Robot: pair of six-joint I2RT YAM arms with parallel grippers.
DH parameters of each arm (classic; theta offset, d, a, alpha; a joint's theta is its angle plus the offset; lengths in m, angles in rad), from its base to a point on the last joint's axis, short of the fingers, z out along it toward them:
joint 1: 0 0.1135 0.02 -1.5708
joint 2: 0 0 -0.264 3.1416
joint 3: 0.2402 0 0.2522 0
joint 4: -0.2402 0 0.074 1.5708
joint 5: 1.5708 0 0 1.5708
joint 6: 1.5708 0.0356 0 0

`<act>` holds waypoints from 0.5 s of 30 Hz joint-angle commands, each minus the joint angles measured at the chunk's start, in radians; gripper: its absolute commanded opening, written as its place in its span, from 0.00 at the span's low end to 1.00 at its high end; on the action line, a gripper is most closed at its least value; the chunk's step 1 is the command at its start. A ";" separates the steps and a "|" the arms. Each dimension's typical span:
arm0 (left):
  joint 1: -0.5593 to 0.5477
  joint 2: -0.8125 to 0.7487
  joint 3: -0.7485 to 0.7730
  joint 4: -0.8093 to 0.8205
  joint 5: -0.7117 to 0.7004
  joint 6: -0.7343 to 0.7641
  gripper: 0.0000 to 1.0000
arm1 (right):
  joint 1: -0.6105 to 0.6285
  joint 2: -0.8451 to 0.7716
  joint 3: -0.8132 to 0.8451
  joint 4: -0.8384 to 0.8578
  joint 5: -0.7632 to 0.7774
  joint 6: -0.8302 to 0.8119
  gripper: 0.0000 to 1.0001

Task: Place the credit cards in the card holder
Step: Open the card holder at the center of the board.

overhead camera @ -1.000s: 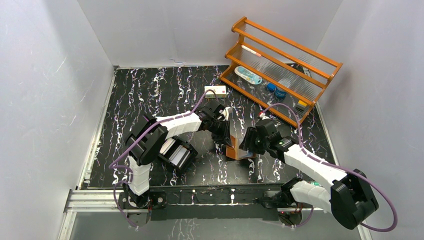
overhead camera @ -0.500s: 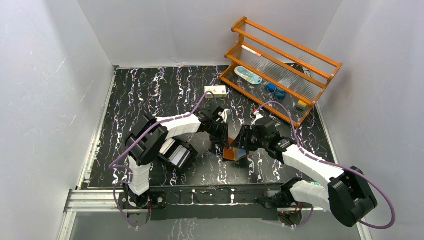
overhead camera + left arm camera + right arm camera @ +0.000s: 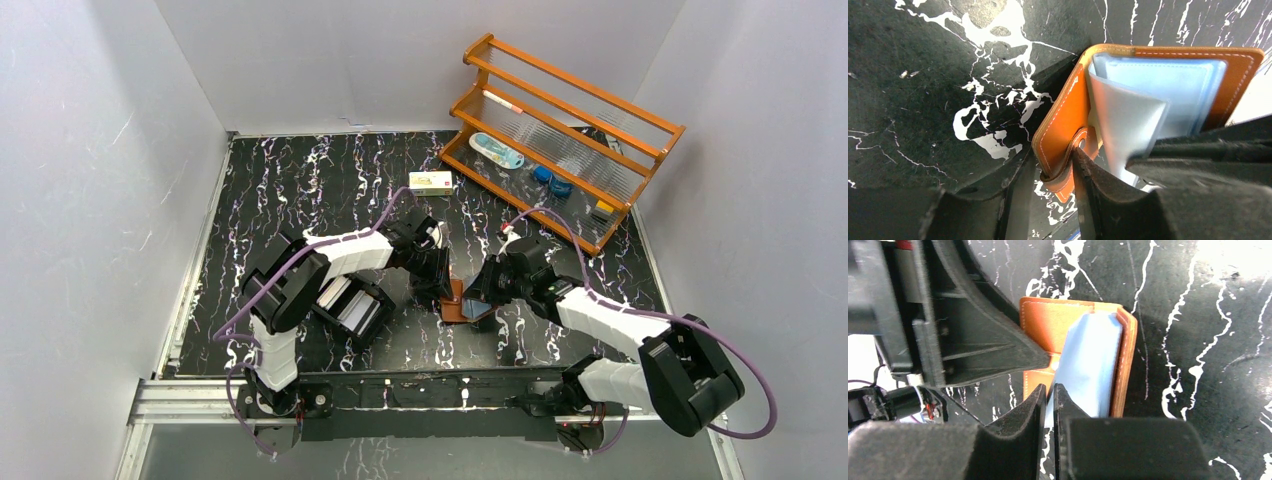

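- Since a second before, the card holder point(image 3: 466, 306) had sunk from standing on edge to lying low on the table point(image 3: 300, 190).
- The left gripper point(image 3: 441, 287) had spread its jaws, and the holder's snap tab touched one finger point(image 3: 1098, 195).
- The holder lay open between the two grippers.
- The right gripper point(image 3: 1049, 390) had closed, and was pinching the holder's pale blue inner leaf.
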 commanded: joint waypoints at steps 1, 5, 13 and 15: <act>0.008 -0.068 -0.006 -0.002 0.018 -0.002 0.30 | -0.003 0.041 0.010 0.018 0.048 -0.009 0.24; 0.008 -0.054 -0.004 0.001 0.030 0.000 0.18 | -0.002 0.076 0.004 0.062 0.000 -0.005 0.47; 0.008 -0.055 0.000 -0.014 0.006 0.017 0.09 | -0.004 0.078 -0.031 0.191 -0.098 0.026 0.68; 0.008 -0.049 0.000 -0.014 0.006 0.019 0.09 | -0.004 0.082 -0.033 0.232 -0.126 0.036 0.70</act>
